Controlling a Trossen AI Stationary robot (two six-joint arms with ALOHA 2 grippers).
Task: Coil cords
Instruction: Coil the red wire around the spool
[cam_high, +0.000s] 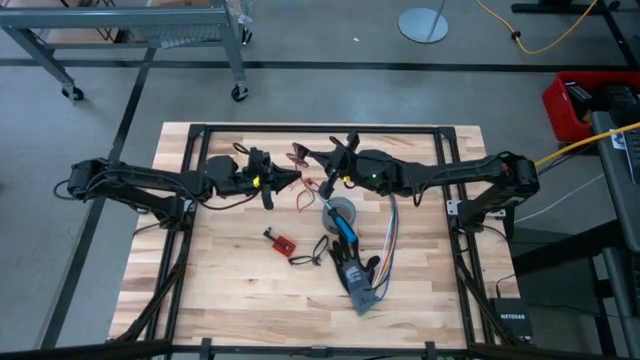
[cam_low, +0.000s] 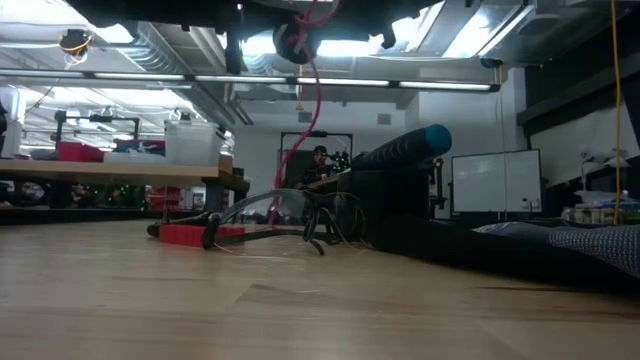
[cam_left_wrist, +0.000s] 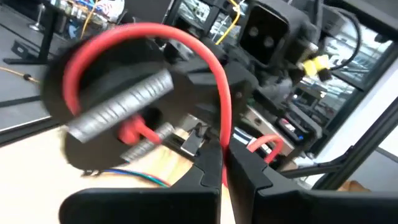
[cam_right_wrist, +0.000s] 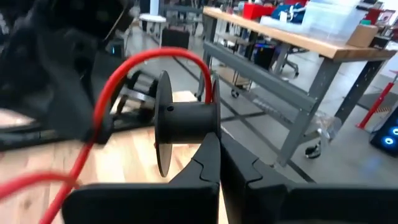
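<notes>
- Both arms met above the worktop's far edge: the left gripper (cam_left_wrist: 222, 163) was clenched on the red cord (cam_left_wrist: 214, 62), and the right gripper (cam_right_wrist: 219, 163) gripped a black spool (cam_right_wrist: 180, 121).
- The cord, thin and bright red, looped loosely between them.
- It looked light and floppy; best pinched near the spool.

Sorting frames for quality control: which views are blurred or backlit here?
Left wrist view: the red cord and the black spool behind it are smeared by motion. Right wrist view: the black spool is fairly sharp, the left edge smeared. Low view: bright ceiling lights leave the arms overhead as silhouettes. High view: evenly lit and sharp.
</notes>
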